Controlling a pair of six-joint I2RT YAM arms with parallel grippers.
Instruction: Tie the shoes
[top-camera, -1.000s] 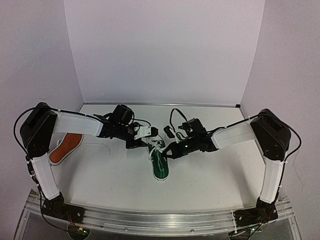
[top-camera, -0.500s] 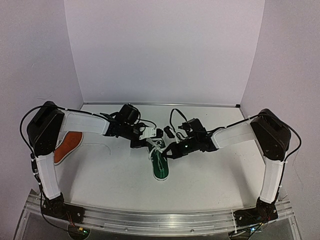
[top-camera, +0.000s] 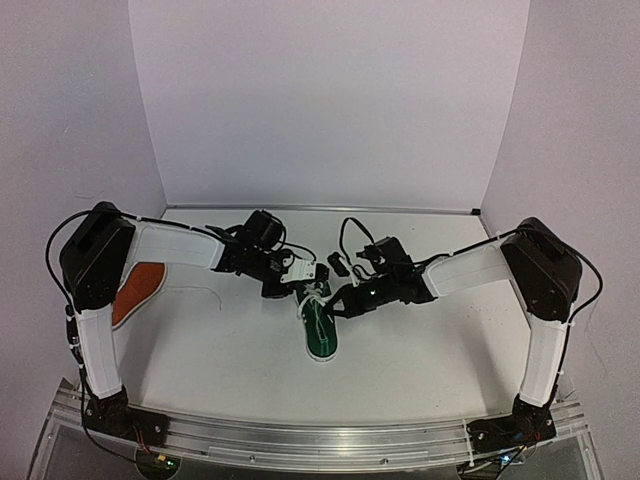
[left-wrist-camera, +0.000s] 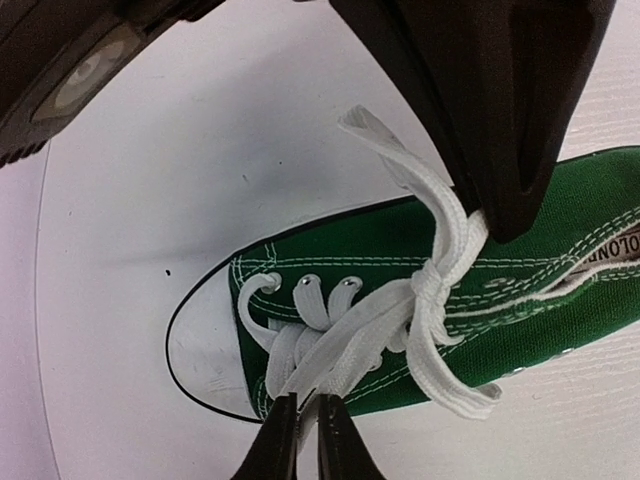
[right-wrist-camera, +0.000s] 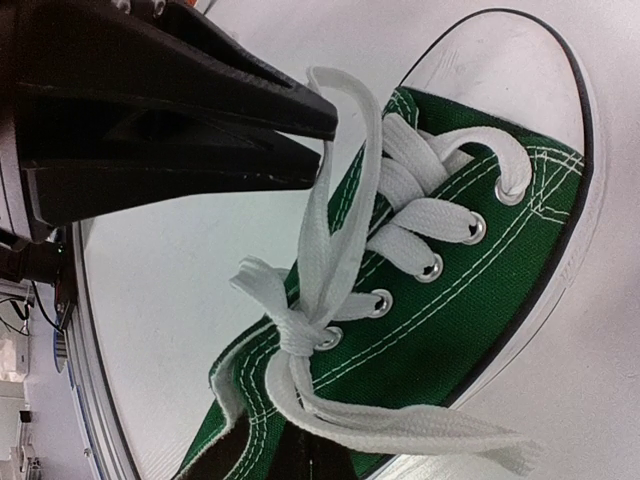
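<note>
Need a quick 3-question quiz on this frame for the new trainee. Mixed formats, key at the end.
1. True or false: the right gripper stands wide open.
2. The left gripper pinches: A) a white lace of the green shoe; B) its toe cap; C) its sole rim.
3. Which shoe lies away from both grippers, partly under the left arm?
Key: 1 false, it is shut; 2 A; 3 the orange-red shoe.
</note>
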